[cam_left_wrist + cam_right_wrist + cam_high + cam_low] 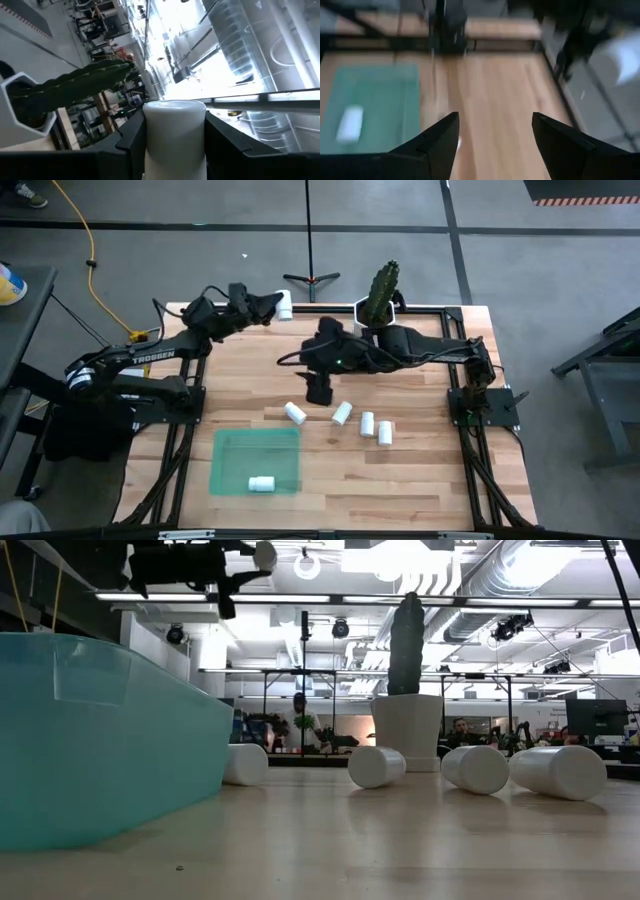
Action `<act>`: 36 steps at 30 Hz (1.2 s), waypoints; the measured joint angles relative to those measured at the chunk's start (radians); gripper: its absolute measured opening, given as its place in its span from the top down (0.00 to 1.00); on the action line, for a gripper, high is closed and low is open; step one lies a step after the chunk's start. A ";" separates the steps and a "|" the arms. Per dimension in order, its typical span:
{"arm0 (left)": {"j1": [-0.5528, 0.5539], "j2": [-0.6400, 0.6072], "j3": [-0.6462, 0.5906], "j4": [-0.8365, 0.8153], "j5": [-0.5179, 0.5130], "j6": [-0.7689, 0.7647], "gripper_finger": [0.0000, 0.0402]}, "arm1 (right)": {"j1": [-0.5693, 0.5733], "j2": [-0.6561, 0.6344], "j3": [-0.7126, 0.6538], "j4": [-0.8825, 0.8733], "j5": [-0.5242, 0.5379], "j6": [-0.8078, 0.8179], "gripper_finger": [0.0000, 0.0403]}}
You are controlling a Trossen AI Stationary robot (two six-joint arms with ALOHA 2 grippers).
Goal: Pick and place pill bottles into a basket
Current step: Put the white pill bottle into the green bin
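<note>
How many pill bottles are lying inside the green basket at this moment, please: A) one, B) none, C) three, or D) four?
A: the high view shows a single pill bottle lying on its side in the green basket, while four more bottles lie on the table outside it and the left claw holds another one up near the far edge.

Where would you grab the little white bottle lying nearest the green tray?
That pill bottle lies on its side, so I'd probably come straight down and pinch across its round body at mid-length. The right end effector hangs open well above the table.
</note>
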 joint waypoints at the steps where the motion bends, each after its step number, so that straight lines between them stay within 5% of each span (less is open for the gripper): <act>1: 0.000 0.000 0.000 0.006 0.000 -0.005 0.53 | 0.000 0.000 0.000 0.039 0.013 -0.023 0.40; 11: 0.000 0.001 0.002 0.200 -0.015 -0.046 0.53 | -0.020 0.001 0.000 0.208 0.173 -0.235 0.40; 23: -0.001 0.020 0.125 0.203 -0.019 -0.008 0.53 | -0.064 0.010 0.000 0.447 0.243 -0.471 0.40; 36: -0.001 0.023 0.129 0.216 -0.044 -0.008 0.53 | -0.063 0.093 0.000 0.649 0.365 -0.723 0.40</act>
